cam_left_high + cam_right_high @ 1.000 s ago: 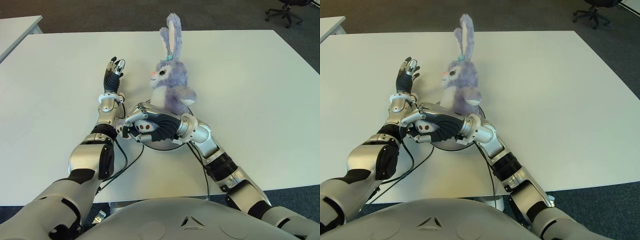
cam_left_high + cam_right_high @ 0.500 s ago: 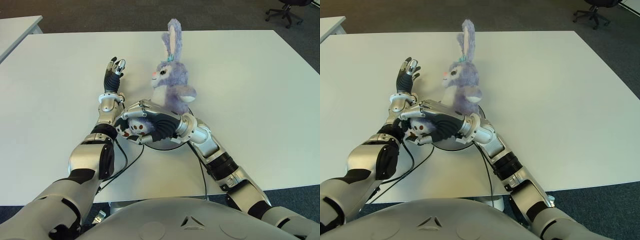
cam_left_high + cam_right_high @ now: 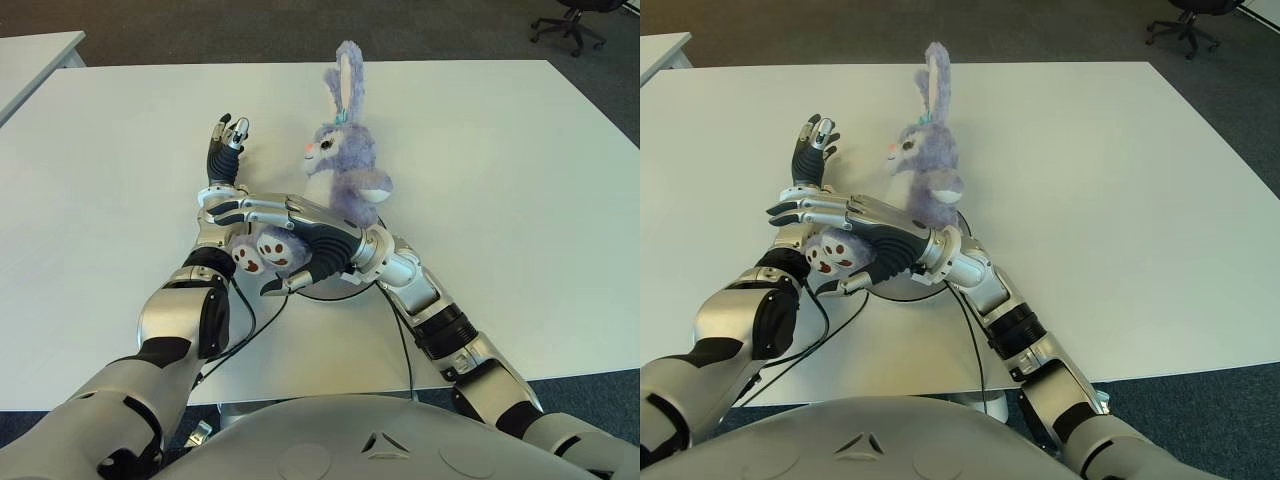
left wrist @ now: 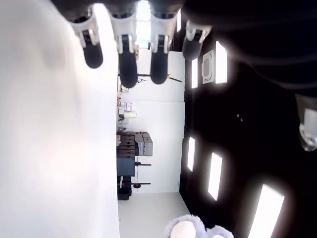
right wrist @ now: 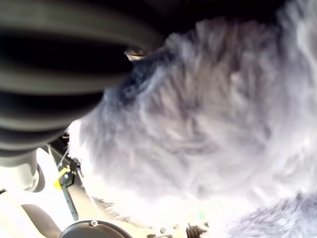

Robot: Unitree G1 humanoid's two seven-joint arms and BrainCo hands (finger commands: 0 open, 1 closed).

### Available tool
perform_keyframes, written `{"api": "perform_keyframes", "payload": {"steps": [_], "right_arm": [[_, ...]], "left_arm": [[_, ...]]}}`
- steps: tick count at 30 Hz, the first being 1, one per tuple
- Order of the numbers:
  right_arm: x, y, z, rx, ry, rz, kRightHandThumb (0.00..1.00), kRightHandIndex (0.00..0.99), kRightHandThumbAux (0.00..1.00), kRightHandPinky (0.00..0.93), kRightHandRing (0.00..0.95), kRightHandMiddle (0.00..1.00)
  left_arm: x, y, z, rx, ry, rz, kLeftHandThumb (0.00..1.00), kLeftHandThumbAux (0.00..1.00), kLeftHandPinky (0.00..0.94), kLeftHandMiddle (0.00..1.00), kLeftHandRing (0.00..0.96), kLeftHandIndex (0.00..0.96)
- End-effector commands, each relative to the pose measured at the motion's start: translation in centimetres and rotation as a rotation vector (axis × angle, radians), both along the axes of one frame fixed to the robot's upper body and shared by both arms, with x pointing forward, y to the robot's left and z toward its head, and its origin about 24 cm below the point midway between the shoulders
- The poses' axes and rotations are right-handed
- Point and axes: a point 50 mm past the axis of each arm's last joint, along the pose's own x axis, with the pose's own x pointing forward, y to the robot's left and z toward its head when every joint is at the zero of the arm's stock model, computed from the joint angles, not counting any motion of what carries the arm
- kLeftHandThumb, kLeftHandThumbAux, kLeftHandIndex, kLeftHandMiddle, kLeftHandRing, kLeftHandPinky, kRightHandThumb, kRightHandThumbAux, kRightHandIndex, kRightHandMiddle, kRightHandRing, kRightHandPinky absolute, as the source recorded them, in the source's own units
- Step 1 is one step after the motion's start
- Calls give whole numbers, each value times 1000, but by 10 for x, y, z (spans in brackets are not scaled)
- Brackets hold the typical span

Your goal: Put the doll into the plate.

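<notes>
Doll point(image 3: 345, 165) sitting upright in plate point(image 3: 335, 290) on white tabletop point(image 3: 500, 160). Right hand point(image 3: 285, 240) over its feet, fingers spread, gripping nothing. Left hand point(image 3: 226, 150) just left of doll, fingers straight and apart.

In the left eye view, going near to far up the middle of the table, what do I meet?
Plate → right robot hand, open over the doll's feet → doll sitting upright in the plate. The left robot hand shows left of the doll, open.
</notes>
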Motion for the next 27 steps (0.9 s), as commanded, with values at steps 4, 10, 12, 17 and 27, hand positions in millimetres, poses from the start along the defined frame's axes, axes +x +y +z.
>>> {"api": "perform_keyframes", "payload": {"steps": [4,10,12,17,27], "right_arm": [[-1,-1,-9,-41,71,-8,338,52,384,70,42,32],[-1,-2,-9,-36,86,-1,264,0,305,0,0,0],[-1,-2,-9,-29,79,-4,235,0,281,0,0,0],[-1,-4,-8,-15,34,-25,193,0,243,0,0,0],[0,-9,-7,7,6,-22,169,0,207,0,0,0]], "left_arm": [[-31,-6,-49,-36,205,15,0,360,94,178,180,12],[-32,-7,-49,-34,197,4,0,351,99,169,176,6],[-32,-7,-49,-34,195,1,0,349,92,160,169,3],[-33,-7,-49,-24,182,-12,0,343,95,144,155,0],[-33,-10,-49,-5,180,-34,0,318,42,102,101,0]]}}
